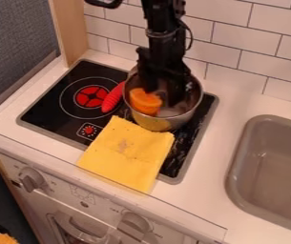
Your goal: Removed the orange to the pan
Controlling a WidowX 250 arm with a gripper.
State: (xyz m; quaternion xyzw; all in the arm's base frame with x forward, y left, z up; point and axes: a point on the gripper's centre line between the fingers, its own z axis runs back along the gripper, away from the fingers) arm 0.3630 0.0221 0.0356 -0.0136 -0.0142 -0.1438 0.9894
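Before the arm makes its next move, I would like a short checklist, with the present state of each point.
1. Orange is inside the pot: ok.
2. Pot sits on the stove: ok.
3. Tool is out of the pot: not ok, it is down inside, next to the orange.
4. Tool is open, not closed on the orange: ok, it looks spread.
5. Tool does not touch the orange: cannot tell.
6. Stovetop is free of cloth: not ok, the yellow cloth lies partly on it, in front of the pot.
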